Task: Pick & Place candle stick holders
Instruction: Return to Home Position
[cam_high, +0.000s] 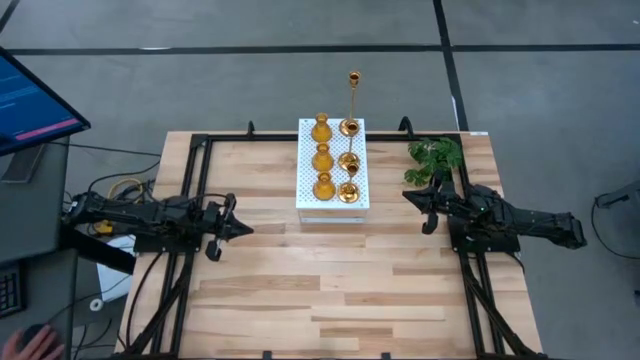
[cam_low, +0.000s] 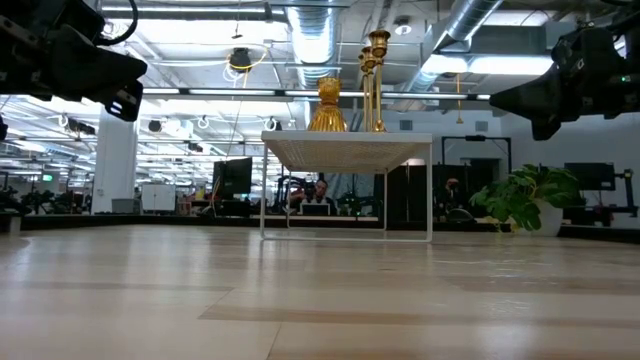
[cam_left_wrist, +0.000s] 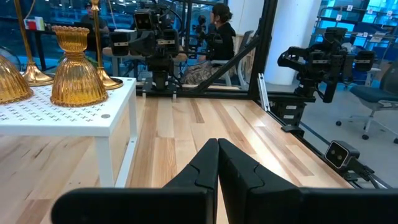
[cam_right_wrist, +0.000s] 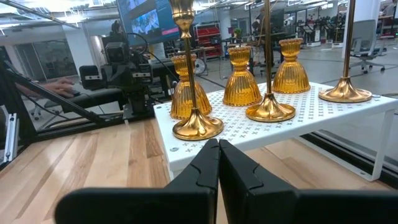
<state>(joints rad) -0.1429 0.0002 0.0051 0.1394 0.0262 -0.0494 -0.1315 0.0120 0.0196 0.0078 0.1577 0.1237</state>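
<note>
Six shiny gold candle stick holders stand by their bases on a white perforated box (cam_high: 305, 195) at the table's far middle. Three squat ribbed ones (cam_high: 322, 157) stand in the box's left column. Three flared-base ones with thin stems (cam_high: 348, 160) stand in its right column, the far one the tallest (cam_high: 353, 80). They also show in the right wrist view (cam_right_wrist: 198, 124) and the low view (cam_low: 329, 105). My left gripper (cam_high: 245, 229) is shut and empty above the table, left of the box. My right gripper (cam_high: 408, 196) is shut and empty, right of the box.
A green leafy plant (cam_high: 437, 155) stands at the table's far right, close behind my right arm. A black frame (cam_high: 195, 150) runs along the table's sides. Bare wood lies between the box and the near edge. A monitor (cam_high: 30, 100) stands off the table's left.
</note>
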